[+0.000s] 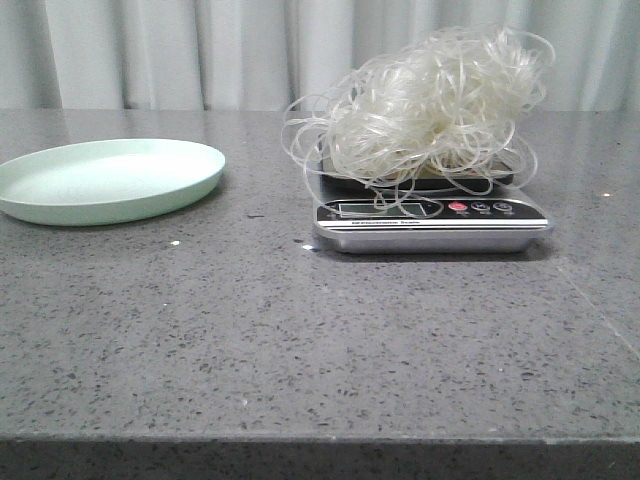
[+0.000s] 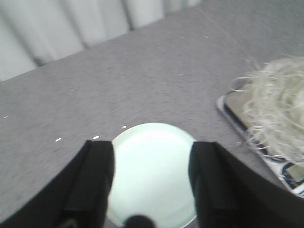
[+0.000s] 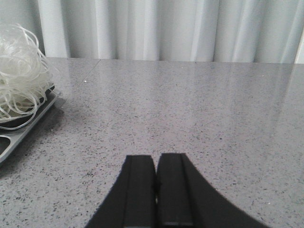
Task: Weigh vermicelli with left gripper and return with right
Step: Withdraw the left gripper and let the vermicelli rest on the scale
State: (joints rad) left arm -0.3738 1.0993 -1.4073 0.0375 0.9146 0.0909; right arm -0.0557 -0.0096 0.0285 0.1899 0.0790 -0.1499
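The left pincer (image 2: 151, 183) hangs above the pale green plate (image 2: 152, 173), its fingers (image 2: 95, 183) spread wide and released, gripping nothing. The right pincer (image 3: 156, 190) is held low over the grey surface (image 3: 199, 123), fingers pressed together and clenched on nothing. The vermicelli (image 1: 425, 105) sits heaped on the platform of the scale (image 1: 430, 215), strands spilling over its edges, well apart from the plate on the left.
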